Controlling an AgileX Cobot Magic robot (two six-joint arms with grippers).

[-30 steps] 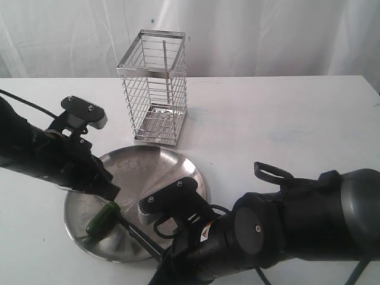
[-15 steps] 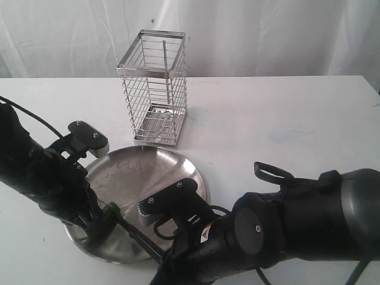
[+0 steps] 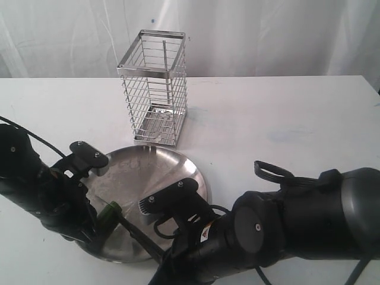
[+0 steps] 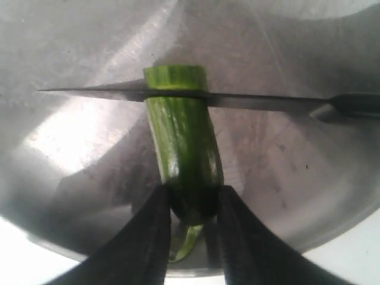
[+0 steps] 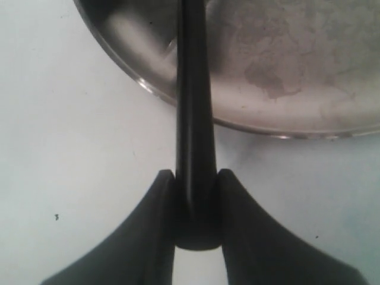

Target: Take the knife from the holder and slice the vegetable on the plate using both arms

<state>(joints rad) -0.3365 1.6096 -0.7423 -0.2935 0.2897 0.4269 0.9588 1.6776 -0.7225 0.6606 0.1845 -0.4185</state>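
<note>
A white table [image 3: 285,113] fills the scene, its top faintly smudged (perhaps bluish stains, hard to tell). Behind the table's far edge hangs a white curtain [image 3: 267,35].

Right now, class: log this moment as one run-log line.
left fingers: gripping cucumber | right fingers: gripping knife | blade: across cucumber's far end | plate: under both | basket: empty
</note>
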